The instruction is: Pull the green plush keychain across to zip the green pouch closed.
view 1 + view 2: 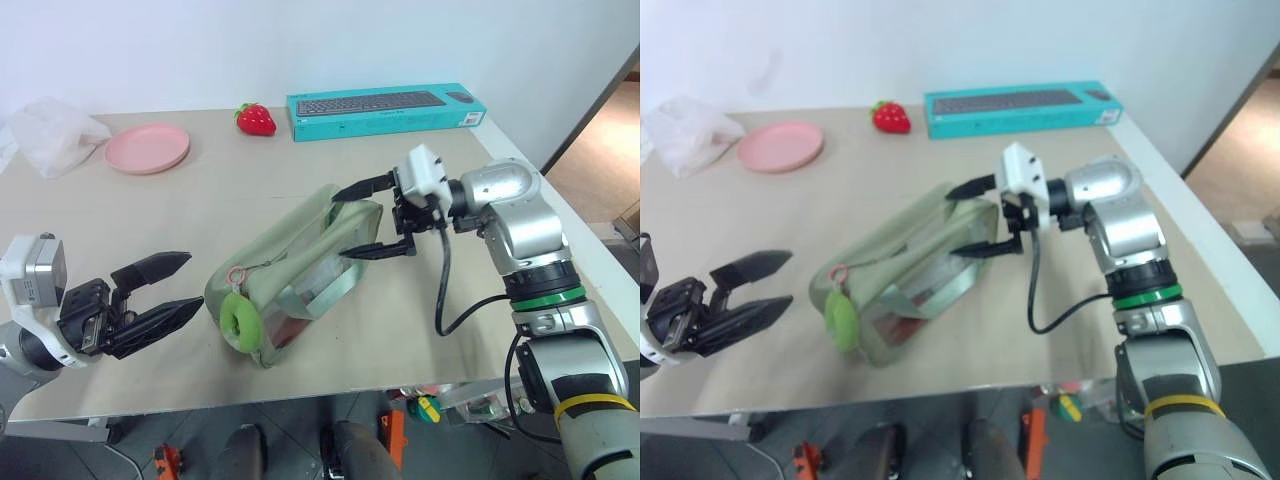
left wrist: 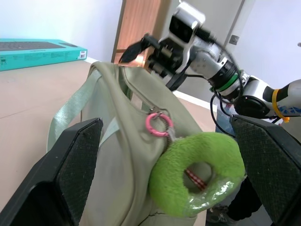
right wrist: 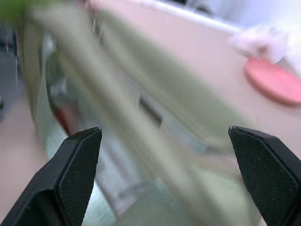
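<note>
The green pouch (image 1: 295, 268) lies at the middle of the table, slanting from front left to back right. The green plush keychain (image 1: 240, 319) hangs by its pink ring (image 1: 237, 276) at the pouch's near left end; the left wrist view shows the keychain (image 2: 197, 173) close up between the fingers. My left gripper (image 1: 165, 288) stands open a little left of the keychain, apart from it. My right gripper (image 1: 370, 218) is open around the pouch's far right end, one finger above it and one in front; whether they touch the fabric I cannot tell.
A teal keyboard box (image 1: 385, 110) and a red strawberry (image 1: 255, 119) sit at the back of the table. A pink plate (image 1: 147, 147) and a crumpled clear bag (image 1: 50, 135) lie at the back left. The table's front edge (image 1: 300, 395) runs just below the pouch.
</note>
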Tool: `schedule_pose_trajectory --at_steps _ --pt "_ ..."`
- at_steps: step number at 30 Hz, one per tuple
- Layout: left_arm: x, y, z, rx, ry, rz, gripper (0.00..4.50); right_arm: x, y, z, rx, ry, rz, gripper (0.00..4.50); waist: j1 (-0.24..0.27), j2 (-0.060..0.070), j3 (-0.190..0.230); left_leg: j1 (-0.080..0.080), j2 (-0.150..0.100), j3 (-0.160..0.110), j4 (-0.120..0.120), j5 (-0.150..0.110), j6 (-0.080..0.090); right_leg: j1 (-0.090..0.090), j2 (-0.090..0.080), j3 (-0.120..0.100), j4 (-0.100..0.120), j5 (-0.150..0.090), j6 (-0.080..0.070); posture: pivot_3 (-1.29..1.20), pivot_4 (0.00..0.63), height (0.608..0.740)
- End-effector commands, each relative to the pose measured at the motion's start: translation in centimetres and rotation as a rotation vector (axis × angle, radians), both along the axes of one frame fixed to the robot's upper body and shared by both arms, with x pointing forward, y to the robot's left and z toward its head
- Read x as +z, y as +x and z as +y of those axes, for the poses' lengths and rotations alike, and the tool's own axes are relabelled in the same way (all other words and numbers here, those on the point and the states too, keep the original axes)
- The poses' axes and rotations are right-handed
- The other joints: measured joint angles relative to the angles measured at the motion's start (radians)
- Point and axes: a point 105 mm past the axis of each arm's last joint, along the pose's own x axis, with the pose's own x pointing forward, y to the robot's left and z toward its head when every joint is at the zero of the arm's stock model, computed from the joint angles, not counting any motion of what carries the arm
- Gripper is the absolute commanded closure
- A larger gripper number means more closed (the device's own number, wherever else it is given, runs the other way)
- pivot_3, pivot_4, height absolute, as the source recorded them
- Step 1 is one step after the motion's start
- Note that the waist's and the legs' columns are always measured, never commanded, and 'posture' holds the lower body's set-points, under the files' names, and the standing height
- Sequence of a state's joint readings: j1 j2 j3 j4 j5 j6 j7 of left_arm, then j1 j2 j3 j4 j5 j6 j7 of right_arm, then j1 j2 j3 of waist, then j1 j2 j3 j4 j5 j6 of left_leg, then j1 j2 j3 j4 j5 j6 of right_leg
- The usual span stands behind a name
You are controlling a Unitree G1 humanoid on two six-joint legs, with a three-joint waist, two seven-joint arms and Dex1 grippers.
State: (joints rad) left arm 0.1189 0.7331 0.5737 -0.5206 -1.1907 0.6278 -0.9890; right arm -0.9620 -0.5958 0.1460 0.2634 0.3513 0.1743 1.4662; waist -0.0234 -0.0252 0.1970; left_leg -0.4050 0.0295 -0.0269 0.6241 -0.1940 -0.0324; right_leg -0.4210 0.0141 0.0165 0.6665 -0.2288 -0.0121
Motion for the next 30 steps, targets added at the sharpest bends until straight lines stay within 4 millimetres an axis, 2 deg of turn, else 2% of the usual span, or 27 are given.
schedule_pose_trajectory --at_steps 1,8,14,21,25,26,30 --pt "0.2 0.2 -0.1 -0.005 0.003 -0.026 0.0 2.7 -1.0 -0.2 0.029 0.096 0.006 0.27 0.0 0.0 0.0 0.0 0.0 0.0 0.0 0.0 0.0 0.0 0.0 0.0 0.0 0.0 0.0 0.0 0.15 0.74" --pt "0.2 0.4 -0.2 -0.012 0.004 -0.026 0.0 2.0 -2.0 0.2 0.063 0.101 0.081 0.27 0.0 0.0 0.0 0.0 0.001 0.0 0.0 0.0 0.0 -0.001 0.001 0.0 0.0 0.0 0.0 0.0 0.15 0.74" --pt "0.0 0.5 -0.4 -0.02 0.002 -0.023 0.0 1.2 -2.4 1.3 0.066 0.053 0.053 0.27 0.0 0.0 0.0 0.0 0.0 0.001 0.0 0.0 0.0 -0.001 0.002 0.001 0.0 0.0 0.0 0.0 0.15 0.74" --pt "0.0 0.7 -0.6 -0.019 -0.002 -0.024 0.0 -1.5 -1.6 1.6 0.047 -0.104 -0.043 0.27 0.0 0.0 0.0 0.0 0.001 0.001 0.0 0.0 0.0 -0.001 0.002 0.001 0.0 0.0 0.0 0.0 0.15 0.74" --pt "-0.1 0.6 -0.6 -0.015 -0.003 -0.025 0.0 -1.6 -1.0 1.6 0.031 -0.108 -0.064 1.33 0.0 0.0 0.0 0.0 0.0 0.001 0.0 0.0 0.0 -0.001 0.002 0.001 0.0 0.0 0.0 0.0 0.15 0.74" --pt "-0.1 0.6 -0.6 -0.014 -0.003 -0.025 0.0 -1.5 -1.0 1.6 0.036 -0.105 -0.065 1.82 0.0 0.0 0.0 0.0 0.0 0.001 0.0 0.0 0.0 -0.001 0.002 0.001 0.0 0.0 0.0 0.0 0.15 0.74" --pt "-0.1 0.6 -0.7 -0.009 -0.005 -0.025 0.0 -1.0 -0.9 1.5 0.044 -0.087 -0.065 3.17 -0.001 0.0 0.0 0.0 0.001 0.002 0.0 0.0 0.0 -0.001 0.002 0.001 0.0 0.0 0.0 0.0 0.15 0.74"
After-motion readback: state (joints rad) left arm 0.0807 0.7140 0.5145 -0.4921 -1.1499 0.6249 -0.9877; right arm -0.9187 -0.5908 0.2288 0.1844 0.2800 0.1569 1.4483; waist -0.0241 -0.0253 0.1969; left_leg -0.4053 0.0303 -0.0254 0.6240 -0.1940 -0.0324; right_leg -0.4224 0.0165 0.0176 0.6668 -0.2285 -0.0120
